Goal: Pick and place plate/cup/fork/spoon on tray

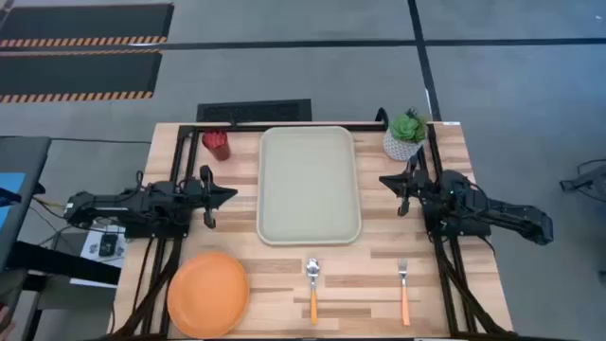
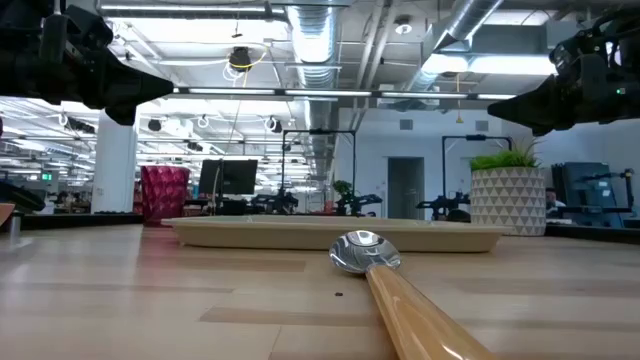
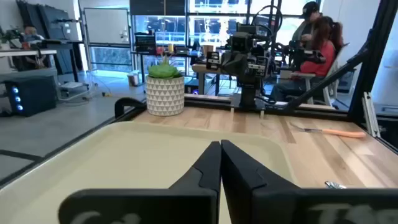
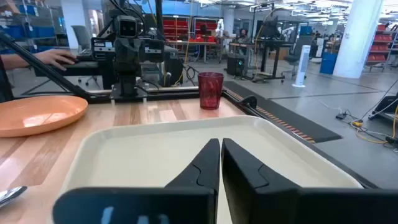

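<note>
High view: tray [image 1: 310,186] mid-frame, nothing in it; left gripper [image 1: 230,194] just off its left rim, right gripper [image 1: 386,179] just off its right rim, left fingers pressed together, right fingers slightly apart, both grasping nothing; cup [image 1: 217,144] upper left of tray, near table's far edge; plate [image 1: 207,293] lower left, at the near edge, well apart from left gripper; spoon [image 1: 312,281] below tray; fork [image 1: 403,286] lower right, below right gripper; plant pot [image 1: 404,136] upper right; bare wood between tray and cutlery.
Low view: spoon [image 2: 372,262] close in front, tray [image 2: 340,232] behind it, cup [image 2: 164,193] left, pot [image 2: 509,194] right.
Left wrist view: clenched fingers [image 3: 214,165] over tray [image 3: 137,155]; fork [image 3: 331,130] at right.
Right wrist view: slightly parted fingers [image 4: 214,163] over tray [image 4: 149,149]; cup [image 4: 210,90] beyond its rim; plate [image 4: 38,114] left.
</note>
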